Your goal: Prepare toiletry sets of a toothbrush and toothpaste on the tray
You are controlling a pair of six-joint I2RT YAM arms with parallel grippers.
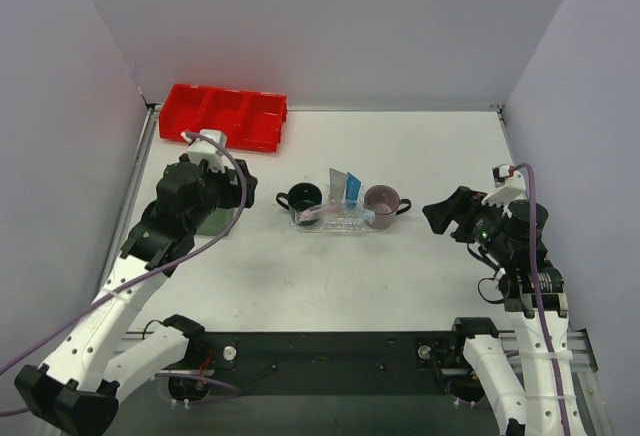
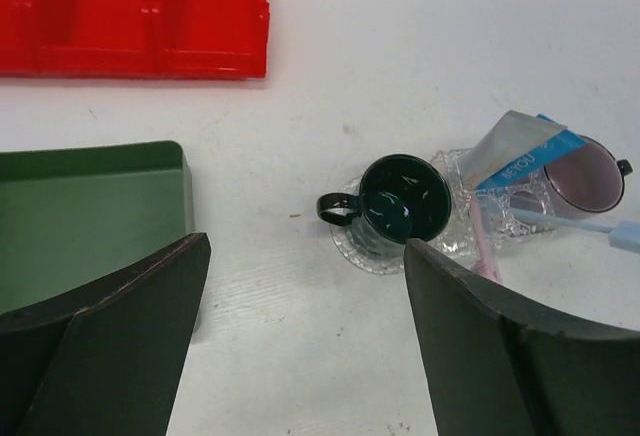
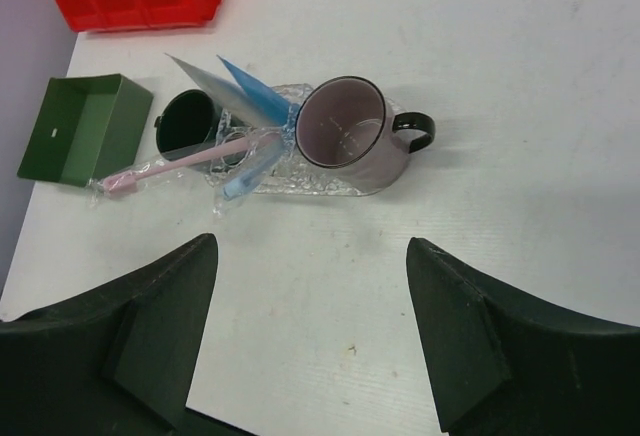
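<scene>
I judged it about done: two toothpaste tubes [image 3: 250, 86] and two toothbrushes [image 3: 185, 163] lay on the tray [image 3: 300, 189] by the mugs [image 3: 345, 136] at bench [image 1: 400, 276] centre, my left gripper [image 2: 305, 256] at its 9 o'clock, right gripper [image 3: 312, 251] at 3, both wide apart, empty.

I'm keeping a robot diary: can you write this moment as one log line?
left gripper: open, empty | right gripper: open, empty | tray: green mug, pink mug, blue toothpaste, grey toothpaste, pink toothbrush, blue toothbrush
</scene>
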